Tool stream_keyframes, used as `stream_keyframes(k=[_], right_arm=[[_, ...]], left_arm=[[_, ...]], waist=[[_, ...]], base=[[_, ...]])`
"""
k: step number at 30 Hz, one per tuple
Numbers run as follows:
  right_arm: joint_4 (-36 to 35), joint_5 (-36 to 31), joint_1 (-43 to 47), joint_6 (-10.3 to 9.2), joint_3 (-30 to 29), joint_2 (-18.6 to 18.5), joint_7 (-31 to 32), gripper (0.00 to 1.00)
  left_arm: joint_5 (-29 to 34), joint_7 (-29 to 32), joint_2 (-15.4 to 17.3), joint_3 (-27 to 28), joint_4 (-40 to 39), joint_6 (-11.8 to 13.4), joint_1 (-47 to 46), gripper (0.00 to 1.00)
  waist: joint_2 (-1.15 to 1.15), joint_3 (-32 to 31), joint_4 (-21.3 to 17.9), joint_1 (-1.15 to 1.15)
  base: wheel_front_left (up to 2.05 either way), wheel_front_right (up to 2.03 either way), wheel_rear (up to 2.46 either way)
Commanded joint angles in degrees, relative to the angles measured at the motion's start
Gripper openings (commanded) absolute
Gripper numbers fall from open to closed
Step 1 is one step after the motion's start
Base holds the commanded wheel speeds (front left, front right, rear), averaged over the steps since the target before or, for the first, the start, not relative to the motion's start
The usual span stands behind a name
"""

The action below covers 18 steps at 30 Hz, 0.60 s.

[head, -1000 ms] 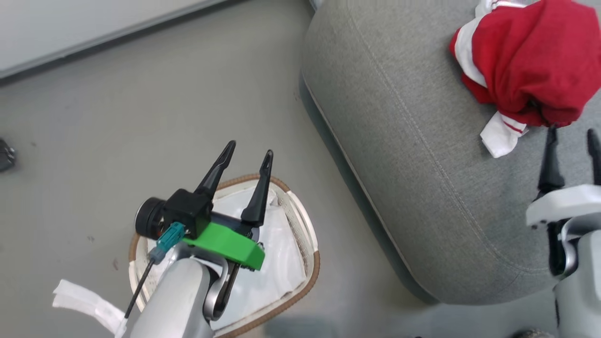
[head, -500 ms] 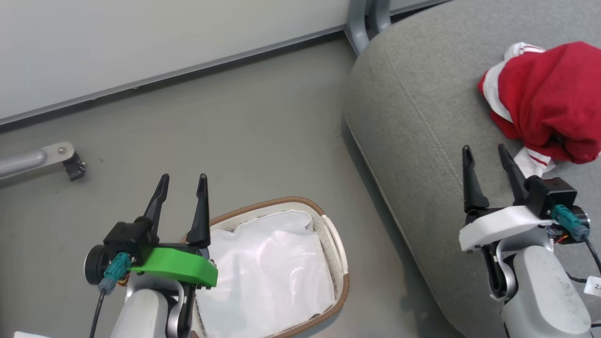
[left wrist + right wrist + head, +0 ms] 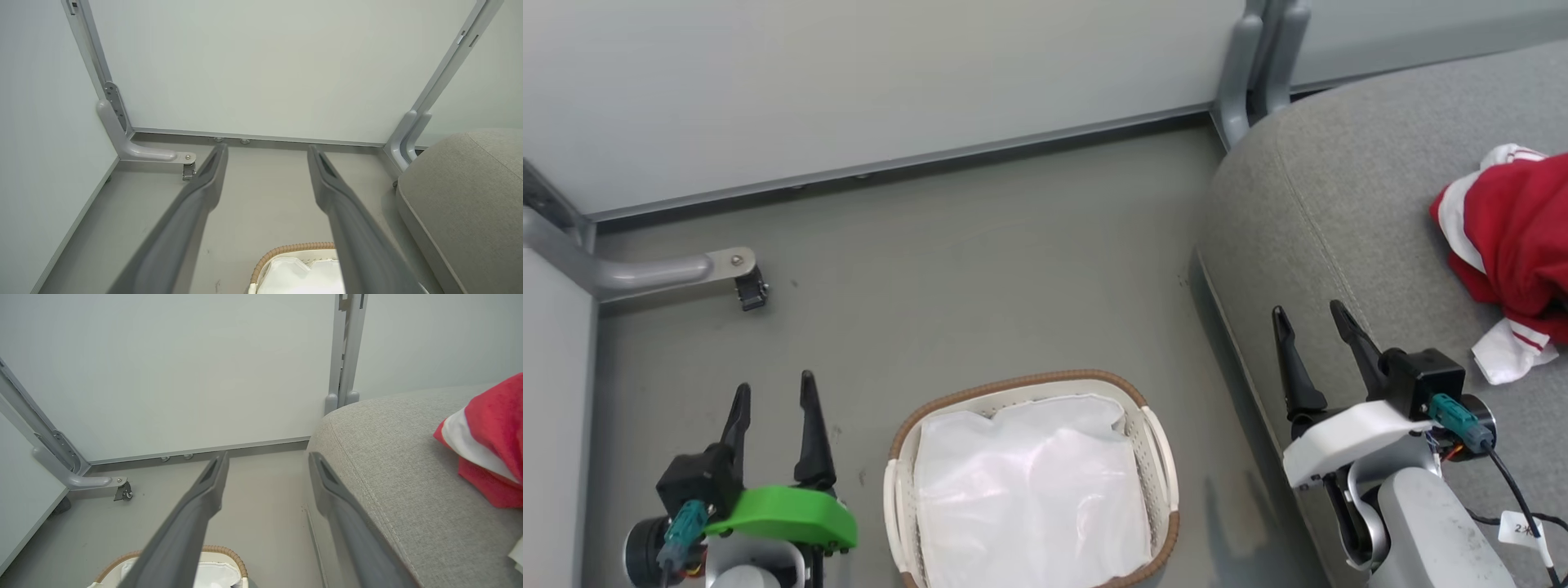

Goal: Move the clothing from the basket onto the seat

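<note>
Framework of grey metal (image 3: 645, 269), ending in a small caster (image 3: 752, 292), is lying along the floor (image 3: 972, 269) well to the left of the basket (image 3: 1013, 382). Nearer the basket's left side, the left gripper (image 3: 774, 384) is hovering above the floor, its two dark fingers standing apart and gripping nothing. The basket itself is sitting on the floor and holding a crumpled white liner sheet (image 3: 1029, 482), with no red fabric showing in it. To the basket's right, the right gripper (image 3: 1307, 309) is hanging over the rounded edge of the seat (image 3: 1339, 204), its fingers likewise spread and empty. Farthest to the basket's right, the red-and-white jersey (image 3: 1519, 237) is lying bunched on the seat cushion, well apart from both grippers. Judging by this, the transfer is looking unfinished, with the arms waiting on either side of the basket. The next move is calling for picking up the jersey and placing it in the basket. There, the loose liner sheet is likely to be catching on the fingers, and the seat's corner is crowding the right arm's path back toward the basket.
</note>
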Motion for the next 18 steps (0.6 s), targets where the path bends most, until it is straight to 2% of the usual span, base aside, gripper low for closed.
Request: stream_keyframes(k=[1, 7, 17, 18], right_arm=[[-0.21, 0.33, 1.38, -0.08, -0.18, -0.29, 0.01, 1.0], [0.05, 1.64, 4.92, -0.08, -0.59, -0.26, 0.0, 1.0], [0.37, 1.91, 8.35, -0.08, -0.02, -0.27, 0.0, 1.0], [0.29, 1.94, 7.83, 0.0, 0.02, 0.0, 0.0, 0.0]], left_arm=[[0.27, 0.05, 0.08, 0.51, 0.02, 0.63, 1.27, 1.0], [-0.75, 0.05, 0.08, 0.81, 1.32, -1.09, 4.96, 1.0], [-2.58, 0.05, 0.08, 1.11, 1.65, -2.55, 8.05, 1.0], [-2.47, 0.02, -0.01, 1.06, 1.67, -2.48, 7.37, 0.0]], waist=[[0.0, -1.86, 1.74, 0.0], [0.0, -4.57, 2.43, 0.0], [0.0, -7.12, 2.47, 0.0], [0.0, -7.03, 2.44, 0.0]], base=[[0.0, 0.0, 0.0], [0.0, 0.0, 0.0], [0.0, 0.0, 0.0], [0.0, 0.0, 0.0]])
